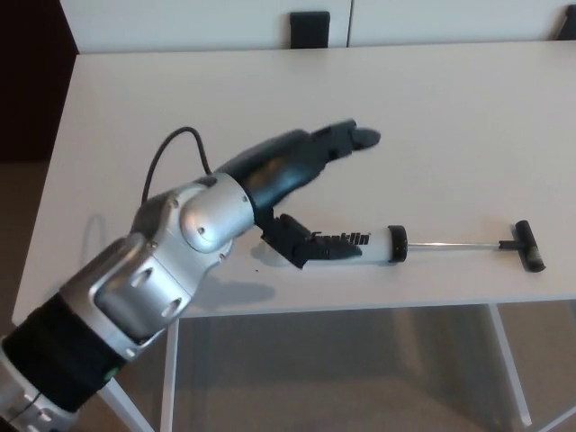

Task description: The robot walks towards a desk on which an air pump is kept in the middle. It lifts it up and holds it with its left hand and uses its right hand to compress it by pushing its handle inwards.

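The air pump [364, 244] lies flat near the front edge of the white desk [432, 117]. It has a white barrel with black lettering and a black cap. Its thin metal rod [454, 243] is drawn out to the right and ends in a black T-handle [528, 246]. My left hand [297, 175] reaches in from the lower left and hovers over the barrel's left end. Its two fingers [346, 138] stretch out above the desk, and the thumb [292, 241] sits low against the barrel's left tip, hiding it. The hand is open, not closed round the barrel.
Small black fittings stand behind the desk's far edge. The desk's front edge [378, 306] runs just below the pump, with white legs [508, 360] and floor beneath. A dark wall area [31, 81] lies to the left.
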### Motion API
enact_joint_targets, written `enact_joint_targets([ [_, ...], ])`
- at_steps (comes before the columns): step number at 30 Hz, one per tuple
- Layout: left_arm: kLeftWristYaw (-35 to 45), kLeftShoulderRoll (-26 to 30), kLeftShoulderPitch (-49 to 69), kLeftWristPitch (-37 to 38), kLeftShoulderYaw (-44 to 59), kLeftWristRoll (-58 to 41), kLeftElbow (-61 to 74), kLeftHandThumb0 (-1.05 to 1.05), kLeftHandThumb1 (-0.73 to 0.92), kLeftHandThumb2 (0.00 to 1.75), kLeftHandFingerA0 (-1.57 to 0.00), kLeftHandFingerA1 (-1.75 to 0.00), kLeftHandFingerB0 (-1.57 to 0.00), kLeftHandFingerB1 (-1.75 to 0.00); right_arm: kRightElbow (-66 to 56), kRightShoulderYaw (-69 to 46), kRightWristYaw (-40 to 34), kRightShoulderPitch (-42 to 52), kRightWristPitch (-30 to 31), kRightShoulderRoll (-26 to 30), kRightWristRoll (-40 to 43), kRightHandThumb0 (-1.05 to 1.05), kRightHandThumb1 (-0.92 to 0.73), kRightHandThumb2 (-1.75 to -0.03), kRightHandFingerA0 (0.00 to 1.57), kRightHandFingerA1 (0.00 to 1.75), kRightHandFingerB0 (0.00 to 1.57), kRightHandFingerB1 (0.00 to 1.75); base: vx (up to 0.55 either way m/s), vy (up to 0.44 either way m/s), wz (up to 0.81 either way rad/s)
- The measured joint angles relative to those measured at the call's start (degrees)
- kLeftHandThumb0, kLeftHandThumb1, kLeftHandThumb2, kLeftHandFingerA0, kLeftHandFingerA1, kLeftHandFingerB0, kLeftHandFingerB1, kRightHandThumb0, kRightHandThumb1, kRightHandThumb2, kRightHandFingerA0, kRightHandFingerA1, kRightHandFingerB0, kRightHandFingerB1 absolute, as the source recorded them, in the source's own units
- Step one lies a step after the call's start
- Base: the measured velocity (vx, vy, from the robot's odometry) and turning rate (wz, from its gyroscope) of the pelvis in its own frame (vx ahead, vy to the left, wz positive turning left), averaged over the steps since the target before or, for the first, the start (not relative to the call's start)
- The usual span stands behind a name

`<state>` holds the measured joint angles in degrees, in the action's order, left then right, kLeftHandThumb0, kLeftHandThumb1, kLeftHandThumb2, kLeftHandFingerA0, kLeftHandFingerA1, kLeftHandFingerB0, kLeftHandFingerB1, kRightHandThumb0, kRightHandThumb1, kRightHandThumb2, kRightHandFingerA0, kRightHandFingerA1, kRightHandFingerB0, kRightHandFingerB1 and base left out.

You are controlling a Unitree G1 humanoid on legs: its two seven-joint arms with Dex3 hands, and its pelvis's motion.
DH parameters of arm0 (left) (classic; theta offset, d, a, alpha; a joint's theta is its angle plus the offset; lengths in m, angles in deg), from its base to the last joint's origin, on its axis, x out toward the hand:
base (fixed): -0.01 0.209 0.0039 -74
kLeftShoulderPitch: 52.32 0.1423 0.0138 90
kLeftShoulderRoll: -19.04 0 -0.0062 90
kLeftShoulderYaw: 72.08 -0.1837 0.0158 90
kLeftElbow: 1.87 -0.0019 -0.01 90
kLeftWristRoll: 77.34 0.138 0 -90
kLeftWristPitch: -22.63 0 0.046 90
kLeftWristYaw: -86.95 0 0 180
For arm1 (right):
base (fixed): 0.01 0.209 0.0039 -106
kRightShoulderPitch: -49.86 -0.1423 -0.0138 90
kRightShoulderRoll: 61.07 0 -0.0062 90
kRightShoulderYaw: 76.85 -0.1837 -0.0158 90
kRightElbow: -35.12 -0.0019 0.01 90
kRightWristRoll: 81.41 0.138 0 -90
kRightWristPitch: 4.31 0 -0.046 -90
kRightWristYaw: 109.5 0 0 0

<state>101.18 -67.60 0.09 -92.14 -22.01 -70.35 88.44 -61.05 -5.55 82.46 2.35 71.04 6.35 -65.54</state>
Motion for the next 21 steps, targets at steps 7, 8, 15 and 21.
enact_joint_targets([
  [7, 0.5, 1.2, -2.3, -0.2, -6.8, 5.1, -3.3, -0.75, 0.47, 0.89, -0.04, -0.33, -0.03, -0.25, 0.7, 0.4, 0.2, 0.0, -0.5, 0.0, -0.1, -0.36, -0.61, -0.59, 0.94, 0.49, 0.75, 0.45, 0.00, 0.000, 0.00],
  [8, 0.6, 1.3, -2.7, -0.2, -7.8, 5.9, -3.8, -0.75, 0.47, 0.89, -0.04, -0.33, -0.03, -0.25, 0.8, 0.4, 0.2, 0.0, -0.6, 0.0, -0.1, -0.36, -0.61, -0.59, 0.94, 0.49, 0.75, 0.45, 0.00, 0.000, 0.00],
  [15, 0.6, 1.4, -4.7, -0.3, -13.4, 10.2, -6.5, -0.80, 0.50, 0.79, -0.09, -0.36, -0.08, -0.32, 1.2, 0.6, 0.6, 0.0, -1.0, 0.0, -0.1, -0.37, -0.61, -0.59, 0.96, 0.50, 0.77, 0.46, 0.00, 0.000, 0.00],
  [21, 0.6, 1.3, -6.3, -0.4, -19.0, 14.6, -8.9, -0.73, 0.47, 0.78, -0.16, -0.39, -0.09, -0.36, 1.4, 0.7, 1.1, 0.0, -1.6, 0.0, -0.1, -0.36, -0.61, -0.59, 0.99, 0.50, 0.77, 0.46, 0.00, 0.000, 0.00],
])
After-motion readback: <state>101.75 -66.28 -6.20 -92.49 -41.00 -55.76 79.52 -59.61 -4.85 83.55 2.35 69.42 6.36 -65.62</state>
